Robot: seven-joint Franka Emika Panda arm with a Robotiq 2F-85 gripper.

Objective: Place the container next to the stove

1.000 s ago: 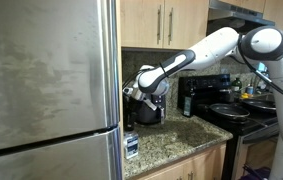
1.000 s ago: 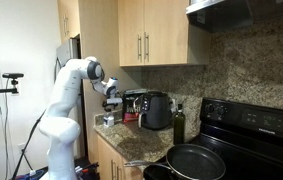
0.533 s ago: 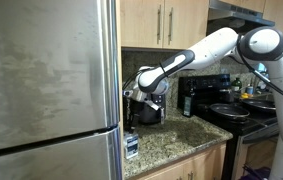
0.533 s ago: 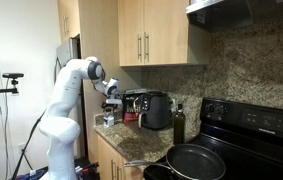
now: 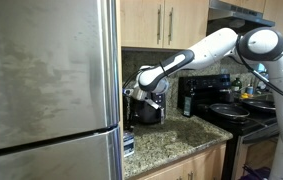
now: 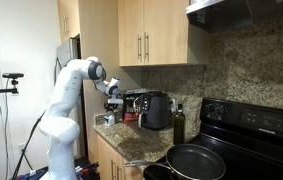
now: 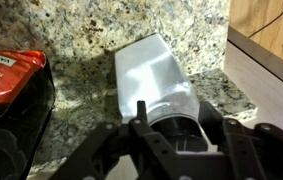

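Note:
A silvery, clear container [image 7: 156,70] rests on the granite counter; in the wrist view its round dark end sits between my fingers. My gripper [image 7: 172,110] is still closing on the container, one finger at each side. In an exterior view the container [image 5: 130,145] shows at the counter's end beside the fridge, with the gripper [image 5: 133,100] above it. The stove [image 5: 236,110] with dark pans stands at the counter's other end, far from the container. The stove [image 6: 251,125] fills the near right of an exterior view, where the gripper [image 6: 110,98] hangs over the counter's far end.
A black air fryer [image 6: 156,110] and a dark bottle [image 6: 179,125] stand on the counter between gripper and stove. A red and black bag [image 7: 11,90] lies just left of the container. A wooden panel [image 7: 266,40] rises close on its right. The steel fridge [image 5: 46,90] borders the counter.
The jaws have closed about halfway from wide open and are still closing on the container. The arm has stayed in place.

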